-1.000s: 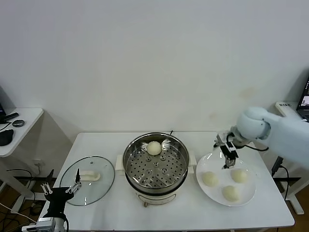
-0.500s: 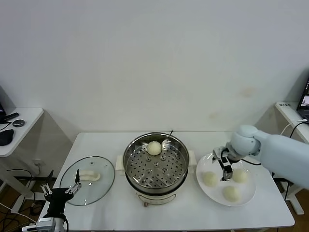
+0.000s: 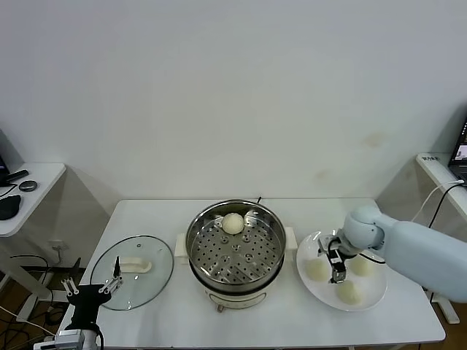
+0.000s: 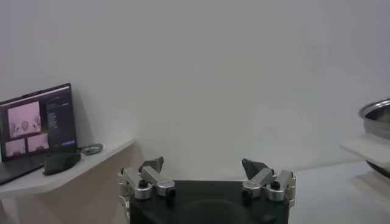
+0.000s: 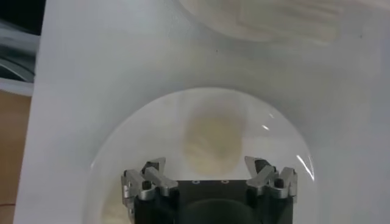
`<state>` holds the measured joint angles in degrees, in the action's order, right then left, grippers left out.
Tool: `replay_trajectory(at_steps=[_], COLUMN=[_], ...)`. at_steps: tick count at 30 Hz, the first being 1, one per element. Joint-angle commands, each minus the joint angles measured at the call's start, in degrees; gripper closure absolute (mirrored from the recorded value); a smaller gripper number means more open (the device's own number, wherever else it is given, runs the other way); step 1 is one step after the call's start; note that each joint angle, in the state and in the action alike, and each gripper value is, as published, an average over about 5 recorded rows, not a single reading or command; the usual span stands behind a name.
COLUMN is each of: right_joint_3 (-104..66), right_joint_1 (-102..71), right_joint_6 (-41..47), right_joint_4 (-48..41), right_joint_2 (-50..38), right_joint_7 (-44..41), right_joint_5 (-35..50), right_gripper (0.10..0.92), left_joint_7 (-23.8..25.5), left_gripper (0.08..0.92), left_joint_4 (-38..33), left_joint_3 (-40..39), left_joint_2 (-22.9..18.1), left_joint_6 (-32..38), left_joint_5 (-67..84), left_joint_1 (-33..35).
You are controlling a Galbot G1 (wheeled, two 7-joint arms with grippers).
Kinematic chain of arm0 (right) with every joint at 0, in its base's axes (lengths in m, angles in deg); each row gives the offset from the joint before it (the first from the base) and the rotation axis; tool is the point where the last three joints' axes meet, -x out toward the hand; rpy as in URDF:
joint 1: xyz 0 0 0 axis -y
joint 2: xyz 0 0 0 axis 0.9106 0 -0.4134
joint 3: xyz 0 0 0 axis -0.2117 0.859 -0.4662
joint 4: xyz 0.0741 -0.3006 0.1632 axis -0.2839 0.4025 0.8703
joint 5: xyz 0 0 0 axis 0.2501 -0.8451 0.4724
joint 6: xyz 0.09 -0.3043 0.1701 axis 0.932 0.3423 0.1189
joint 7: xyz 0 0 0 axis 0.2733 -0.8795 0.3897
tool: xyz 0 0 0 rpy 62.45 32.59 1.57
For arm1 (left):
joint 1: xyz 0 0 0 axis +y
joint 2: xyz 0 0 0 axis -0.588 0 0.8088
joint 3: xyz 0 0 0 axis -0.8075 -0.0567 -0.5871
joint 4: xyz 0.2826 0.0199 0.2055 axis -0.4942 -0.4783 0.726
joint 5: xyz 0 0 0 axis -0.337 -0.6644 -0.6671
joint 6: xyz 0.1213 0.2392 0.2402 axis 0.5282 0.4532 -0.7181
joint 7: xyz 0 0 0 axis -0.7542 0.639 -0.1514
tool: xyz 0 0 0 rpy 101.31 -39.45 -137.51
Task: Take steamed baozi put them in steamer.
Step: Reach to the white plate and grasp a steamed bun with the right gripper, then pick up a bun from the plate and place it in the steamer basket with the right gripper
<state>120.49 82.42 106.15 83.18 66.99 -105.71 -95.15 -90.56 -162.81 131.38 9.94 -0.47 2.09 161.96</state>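
Note:
The steamer (image 3: pixel 233 251) stands mid-table with one baozi (image 3: pixel 232 223) on its perforated tray at the far side. Three more baozi (image 3: pixel 316 269), (image 3: pixel 361 265), (image 3: pixel 349 292) lie on a white plate (image 3: pixel 376 288) to its right. My right gripper (image 3: pixel 337 274) hangs open and empty just above the plate, among the three buns, beside the left one. In the right wrist view its open jaws (image 5: pixel 209 167) point at one bun (image 5: pixel 213 137) on the plate (image 5: pixel 286 140). My left gripper (image 3: pixel 91 286) is parked open at the table's front left corner (image 4: pixel 208 165).
A glass lid (image 3: pixel 133 270) with a white handle lies left of the steamer. A side table (image 3: pixel 29 191) with small items stands at far left. The steamer's rim (image 4: pixel 378 112) shows in the left wrist view, with a laptop (image 4: pixel 36 125) on a shelf.
My right gripper has moved left and down from the plate's far edge to low over the buns. The left arm and the buns have not moved.

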Motion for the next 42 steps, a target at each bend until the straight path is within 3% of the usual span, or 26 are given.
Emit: replay_trajectory(at_steps=[1,8,18,31,42], right_joint_3=[-2.5,-3.3,-3.6,4.2,21.8], right_joint_1=[-3.1,-4.0,-1.5,27.5,52.7], right_joint_6=[-0.1,-0.2,-1.0,0.3,12.9], right_joint_4=[-1.5,-2.1,-0.8,5.2,11.6], right_joint_2=[0.8,1.8,-0.4,-6.9,7.9], right_joint_7=[0.7,0.9,-0.9,-4.5,1.6], right_joint_5=[-0.9,-0.9,-0.4,14.0,36.4], right_gripper=[0.249,0.345,0.581,0.604,0.616], left_joint_7=[0.0,0.0,0.0,0.1,0.2], left_gripper=[0.177,0.177,0.177,0.177,0.177], left_joint_4=[-0.1,-0.1,-0.5,-0.2,-0.1], left_joint_3=[0.0,-0.2,-0.4,-1.6,-1.6], left_joint_2=[0.0,-0.2,-0.2,0.8,2.3], left_joint_6=[0.1,0.3,0.3,-0.1,-0.6], left_joint_5=[-0.1,-0.3,-0.3,0.1,0.9], left_joint_1=[0.0,0.1,0.1,-1.6,-2.6])
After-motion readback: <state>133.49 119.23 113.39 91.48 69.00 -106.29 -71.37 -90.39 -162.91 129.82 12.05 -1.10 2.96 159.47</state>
